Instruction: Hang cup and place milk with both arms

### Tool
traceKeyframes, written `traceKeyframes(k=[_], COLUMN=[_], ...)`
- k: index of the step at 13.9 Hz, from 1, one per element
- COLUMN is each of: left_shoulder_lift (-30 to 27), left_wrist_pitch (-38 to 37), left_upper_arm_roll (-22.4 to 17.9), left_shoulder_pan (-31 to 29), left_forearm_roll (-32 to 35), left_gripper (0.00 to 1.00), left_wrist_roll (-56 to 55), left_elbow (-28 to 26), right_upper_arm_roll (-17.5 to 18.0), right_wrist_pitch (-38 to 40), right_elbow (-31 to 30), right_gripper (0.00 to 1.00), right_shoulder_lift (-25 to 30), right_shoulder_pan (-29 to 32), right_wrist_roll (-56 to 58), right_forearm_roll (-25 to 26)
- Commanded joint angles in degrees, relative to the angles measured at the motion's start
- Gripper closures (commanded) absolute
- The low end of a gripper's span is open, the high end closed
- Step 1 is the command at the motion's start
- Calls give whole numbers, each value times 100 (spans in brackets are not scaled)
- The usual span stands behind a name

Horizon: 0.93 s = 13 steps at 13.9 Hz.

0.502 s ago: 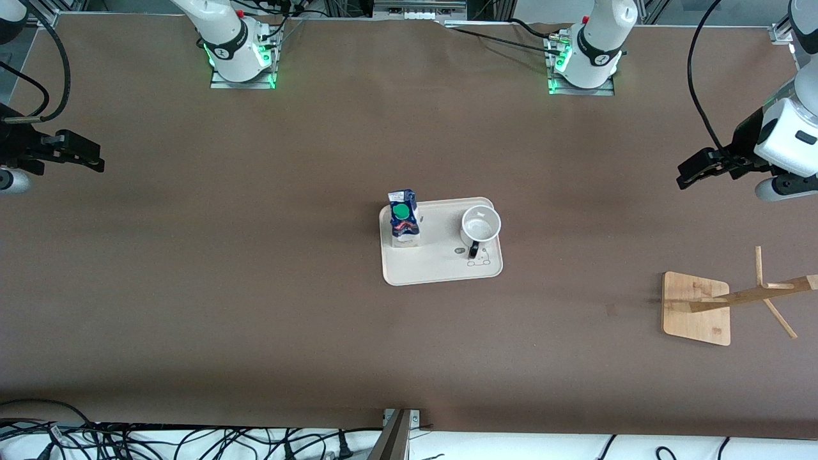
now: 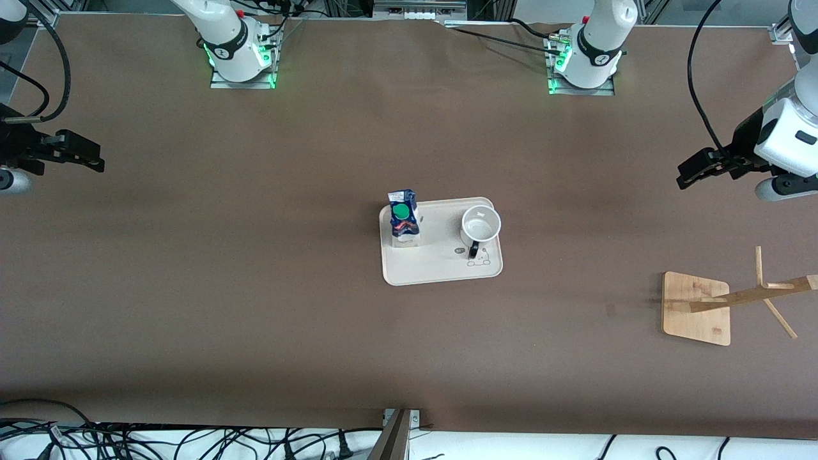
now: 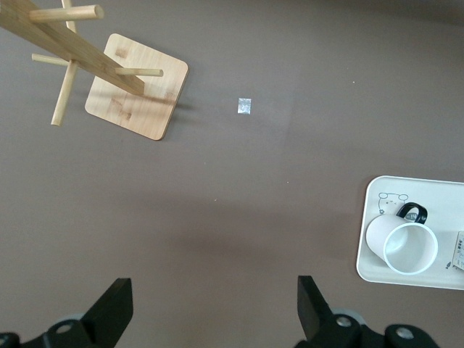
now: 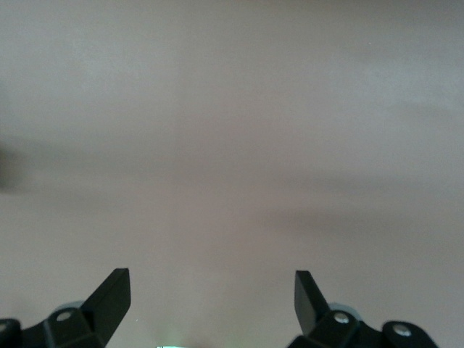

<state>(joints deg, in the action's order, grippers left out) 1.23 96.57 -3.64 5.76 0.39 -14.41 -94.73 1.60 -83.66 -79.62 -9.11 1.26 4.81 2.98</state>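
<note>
The white cup [image 2: 480, 225] with its black handle stands upright on a cream tray [image 2: 441, 268] at mid-table. The blue and white milk [image 2: 404, 217] with a green cap stands on the same tray, toward the right arm's end. The cup also shows in the left wrist view [image 3: 403, 243]. My left gripper [image 2: 685, 179] is open and empty, up in the air over the bare table at the left arm's end. My right gripper [image 2: 97, 160] is open and empty over the bare table at the right arm's end. Both are well apart from the tray.
A wooden cup rack [image 2: 698, 308] with pegs stands at the left arm's end, nearer to the front camera than the left gripper; it also shows in the left wrist view [image 3: 135, 96]. A small pale patch [image 3: 244, 106] lies on the brown table beside its base.
</note>
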Motion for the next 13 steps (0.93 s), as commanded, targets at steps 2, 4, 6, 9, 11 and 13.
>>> traceKeyframes(k=[2, 4, 6, 9, 11, 13], left_shoulder_lift=[53, 53, 53, 62, 62, 53], left_wrist_pitch=[-104, -104, -112, -112, -112, -112], left_upper_arm_roll=[38, 38, 38, 38, 38, 38], left_shoulder_pan=[-49, -49, -49, -48, -49, -49], left_forearm_roll=[146, 146, 146, 146, 146, 146], left_gripper=[0, 0, 0, 0, 0, 0], left_wrist_roll=[61, 61, 61, 61, 61, 61], left_elbow=[148, 148, 148, 148, 148, 148], right_upper_arm_roll=[33, 33, 42, 42, 51, 51], right_wrist_pitch=[-1, -1, -19, -54, -72, -176], right_elbow=[-45, -45, -62, -185, -299, -413], right_gripper=[0, 0, 0, 0, 0, 0], right_shoulder_lift=[76, 76, 84, 163, 233, 304], right_shoulder_pan=[67, 76, 67, 59, 59, 59], right_wrist_roll=[91, 100, 82, 64, 29, 12], right_forearm_roll=[-87, -87, -96, -87, -87, -96])
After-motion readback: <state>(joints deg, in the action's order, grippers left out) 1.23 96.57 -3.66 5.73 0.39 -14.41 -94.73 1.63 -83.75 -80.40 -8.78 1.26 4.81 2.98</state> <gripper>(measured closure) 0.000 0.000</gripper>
